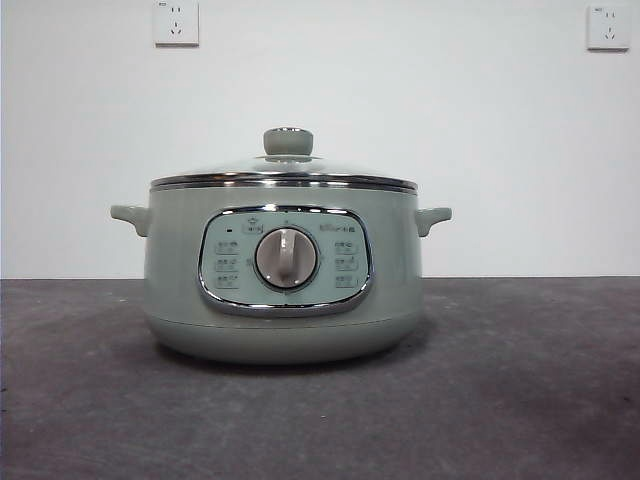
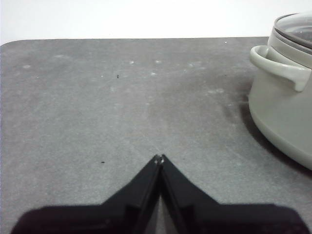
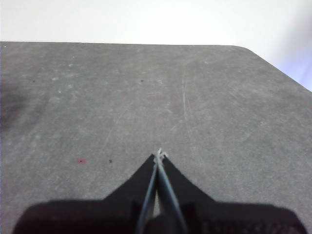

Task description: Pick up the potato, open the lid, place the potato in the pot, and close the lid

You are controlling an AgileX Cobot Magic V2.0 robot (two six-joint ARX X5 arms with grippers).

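Pot point(image 1: 280, 300) sits upright mid-table point(image 1: 520, 400), control panel and grey dial point(image 1: 286, 258) facing the front camera. Lid point(image 1: 285, 172) is on, seated flat on the rim, green knob point(image 1: 288, 141) on top. Potato isn't visible in any view; can't tell where it is.

Left gripper point(image 2: 159, 157): jaws closed tip to tip, holding nothing, over bare table. Pot is off to one side of it, not touching; its wrist view catches one side handle point(image 2: 280, 66) and the edge of the lid.

Right gripper point(image 3: 159, 154): jaws pressed together, holding nothing, over bare table near a rounded table corner. Pot not in its view.

Neither arm shows in the front view. Two wall sockets point(image 1: 176, 22) on the white wall behind the pot.
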